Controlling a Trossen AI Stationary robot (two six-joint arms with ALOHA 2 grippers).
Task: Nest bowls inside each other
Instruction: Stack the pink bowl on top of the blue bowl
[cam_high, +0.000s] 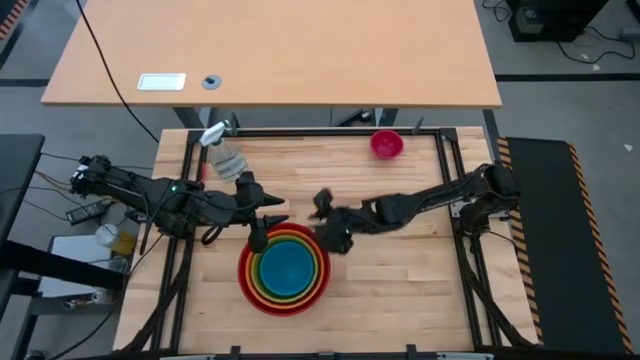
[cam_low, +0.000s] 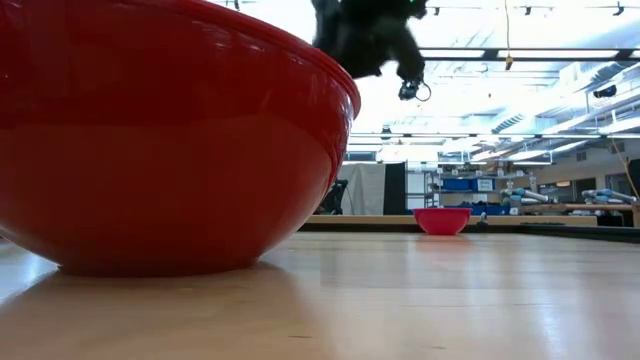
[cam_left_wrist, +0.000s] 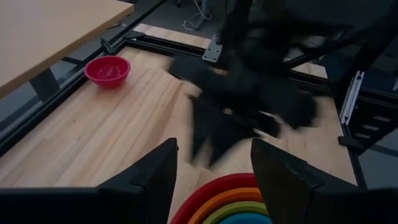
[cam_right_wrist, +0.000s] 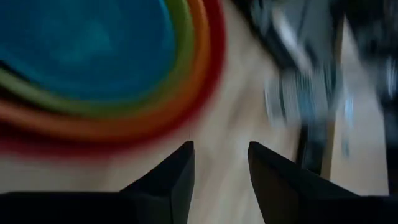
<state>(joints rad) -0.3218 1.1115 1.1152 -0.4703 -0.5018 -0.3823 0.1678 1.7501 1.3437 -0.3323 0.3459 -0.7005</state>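
Four bowls sit nested near the table's front middle: red (cam_high: 247, 283) outermost, then orange (cam_high: 322, 268), lime green (cam_high: 262, 281) and blue (cam_high: 287, 267) inside. In the low view the red bowl (cam_low: 170, 140) rests on its base. The pink bowl (cam_high: 387, 144) stands alone upright at the far right, also seen as the pink bowl (cam_left_wrist: 107, 70). My left gripper (cam_high: 262, 232) hangs open over the stack's far left rim (cam_left_wrist: 214, 193). My right gripper (cam_high: 335, 238) is open beside the stack's far right rim, with bare table between its fingers (cam_right_wrist: 221, 177).
A clear spray bottle (cam_high: 225, 155) lies at the far left of the table. A black frame rail (cam_high: 330, 131) runs along the far edge, and side rails border the board. Bare wood shows between the stack and the pink bowl.
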